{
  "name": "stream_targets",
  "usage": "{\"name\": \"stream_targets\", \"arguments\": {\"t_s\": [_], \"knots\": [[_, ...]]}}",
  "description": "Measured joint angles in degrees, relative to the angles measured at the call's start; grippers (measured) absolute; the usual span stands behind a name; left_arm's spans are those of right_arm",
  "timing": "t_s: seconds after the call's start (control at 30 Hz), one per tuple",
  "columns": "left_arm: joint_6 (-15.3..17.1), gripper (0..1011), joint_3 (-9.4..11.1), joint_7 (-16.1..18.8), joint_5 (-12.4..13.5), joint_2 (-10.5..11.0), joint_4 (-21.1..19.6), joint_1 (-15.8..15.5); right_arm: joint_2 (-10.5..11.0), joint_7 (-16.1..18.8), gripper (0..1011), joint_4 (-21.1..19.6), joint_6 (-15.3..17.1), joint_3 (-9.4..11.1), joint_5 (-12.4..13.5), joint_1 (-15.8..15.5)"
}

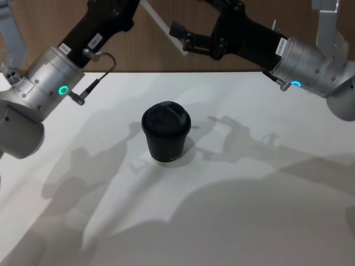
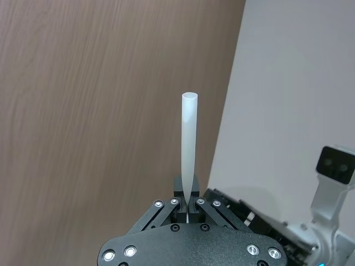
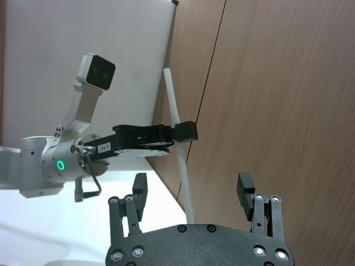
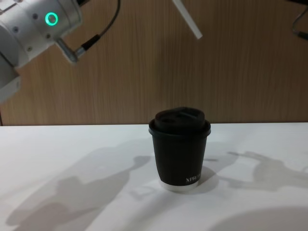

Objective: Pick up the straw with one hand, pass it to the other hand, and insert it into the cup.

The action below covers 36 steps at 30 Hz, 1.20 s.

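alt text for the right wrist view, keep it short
The left end effector is clamped on a thin white straw partway along its length. In the foreground the right end effector is open, its fingers spread on either side of the straw's lower part.

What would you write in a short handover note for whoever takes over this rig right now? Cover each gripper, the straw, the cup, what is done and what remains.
The left gripper is raised beyond the cup and shut on the straw partway along its length.
The right gripper faces it, open, with its fingers either side of one free end of the straw, not gripping.
The cup stands upright mid-table, lid on, no straw in it.
Done: straw picked up and handed over to the left gripper.
Left: move the right gripper clear, insert the straw through the lid.
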Motion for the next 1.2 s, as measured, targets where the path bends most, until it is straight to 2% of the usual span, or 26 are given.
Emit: {"name": "stream_targets", "arguments": {"t_s": [0.47,0.73,1.2], "knots": [[2.2,18,-0.4,4.3,5.3,5.0,-4.9,2.9,2.3,-1.1,1001,-3.0,0.4,0.8,1.1,-3.8],[3.5,18,-0.4,5.6,7.5,7.0,-6.6,4.2,3.6,-2.2,1001,-4.8,1.0,1.5,1.7,-6.2],[5.7,18,-0.2,6.5,10.3,9.4,-8.9,5.6,4.6,-2.9,1001,-6.1,1.4,2.0,2.3,-8.0]]}}
